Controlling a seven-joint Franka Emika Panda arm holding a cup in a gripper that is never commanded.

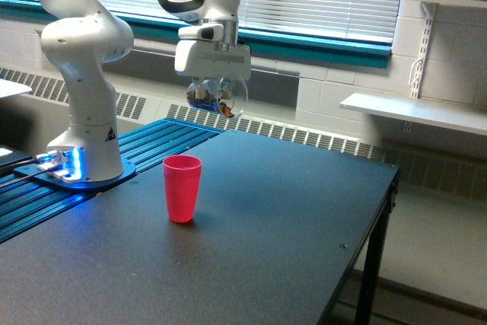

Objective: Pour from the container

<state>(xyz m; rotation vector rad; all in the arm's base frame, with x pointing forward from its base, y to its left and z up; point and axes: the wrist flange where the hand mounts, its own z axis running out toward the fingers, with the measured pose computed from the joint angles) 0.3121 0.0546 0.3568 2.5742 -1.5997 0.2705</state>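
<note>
One clear cup [218, 99] with brown bits hangs tipped, fingers [207, 87] clamped on it. Next, move it over the red cup [183, 188] and tip more.

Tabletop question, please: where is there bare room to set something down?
The black table is bare everywhere to the exterior view's right of the red cup, out to its edge, and in front of the cup. The crowded side is the exterior view's left, by the robot base.
</note>
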